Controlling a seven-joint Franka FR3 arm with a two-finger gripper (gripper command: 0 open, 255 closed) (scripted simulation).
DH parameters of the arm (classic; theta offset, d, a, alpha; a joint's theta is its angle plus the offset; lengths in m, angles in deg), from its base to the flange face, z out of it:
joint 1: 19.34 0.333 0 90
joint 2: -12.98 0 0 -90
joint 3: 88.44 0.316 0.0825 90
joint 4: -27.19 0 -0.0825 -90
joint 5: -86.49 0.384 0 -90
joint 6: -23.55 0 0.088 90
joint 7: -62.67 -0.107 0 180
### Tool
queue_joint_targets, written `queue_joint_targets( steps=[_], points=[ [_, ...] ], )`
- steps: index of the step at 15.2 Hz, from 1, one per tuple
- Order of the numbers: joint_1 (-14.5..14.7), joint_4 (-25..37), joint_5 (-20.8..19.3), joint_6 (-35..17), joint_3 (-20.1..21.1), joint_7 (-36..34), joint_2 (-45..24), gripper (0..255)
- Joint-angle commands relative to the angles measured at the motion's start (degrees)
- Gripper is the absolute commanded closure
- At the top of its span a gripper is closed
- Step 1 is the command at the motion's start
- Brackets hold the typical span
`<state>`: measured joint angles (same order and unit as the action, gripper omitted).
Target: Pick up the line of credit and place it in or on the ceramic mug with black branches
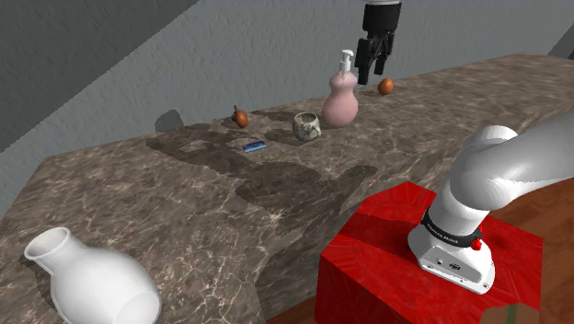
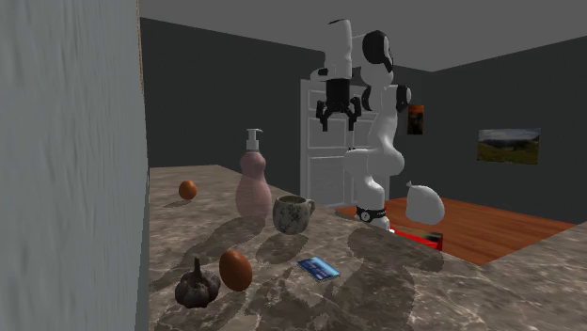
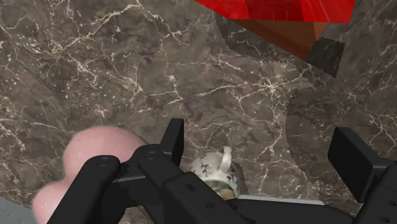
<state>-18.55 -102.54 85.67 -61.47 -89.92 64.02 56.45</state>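
now gripper (image 1: 375, 66) hovers high over mug (image 1: 306, 126), fingers apart, empty, since blue card (image 1: 253, 145) lies ungrasped near the counter's (image 1: 184, 212) far edge.

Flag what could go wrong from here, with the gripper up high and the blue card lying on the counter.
1. The blue card lies flat on the counter; the gripper, jaws open, may slip off it rather than lift it.
2. The pink pump bottle stands close beside the mug, roughly under the gripper; it could get knocked on the way down or at placing.
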Motion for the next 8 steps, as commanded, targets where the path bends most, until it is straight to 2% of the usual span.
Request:
queue_joint_targets(
  steps=[1, 8],
  points=[
    [0.00, 0.00, 0.00, 0.00, 0.00, 0.00, 0.00, 0],
    [3.68, -7.46, 0.45, -18.08, -6.34, 13.65, -5.05, 0]
  ],
)
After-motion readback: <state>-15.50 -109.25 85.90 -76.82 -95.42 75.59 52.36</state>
